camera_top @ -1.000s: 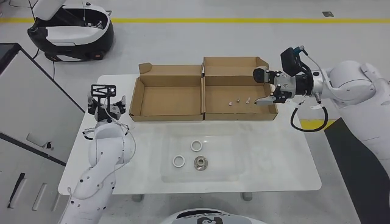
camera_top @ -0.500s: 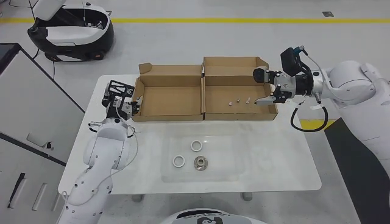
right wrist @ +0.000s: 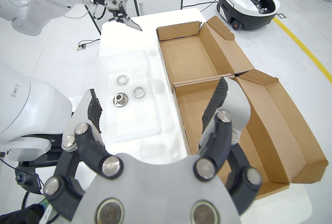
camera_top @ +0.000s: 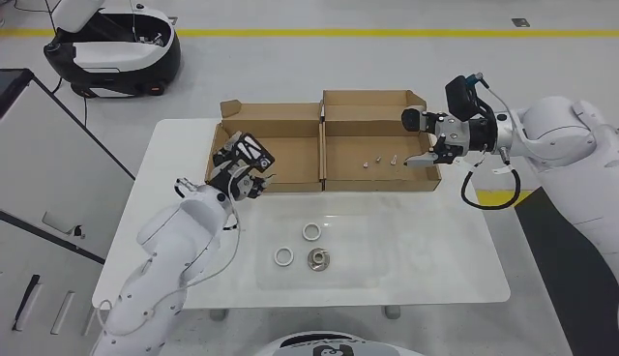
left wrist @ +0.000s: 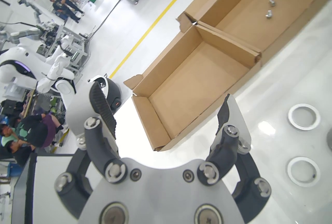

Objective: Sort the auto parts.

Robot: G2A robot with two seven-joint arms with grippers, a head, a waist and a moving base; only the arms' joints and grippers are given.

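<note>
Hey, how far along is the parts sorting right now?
Done: three bolts lie in the right-hand box, by the right pincer. In hand: nothing; both pincers are open and empty, the left pincer near the empty left-hand box. Left: two rings and a flanged hub on the clear tray.

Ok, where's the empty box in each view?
Top view: empty box at the table's far edge, against the bolt box.
Left wrist view: empty box just past the open left gripper.
Right wrist view: empty box beyond the bolt box, farther from the right gripper.
Shared landmark: the two rings near it.
</note>
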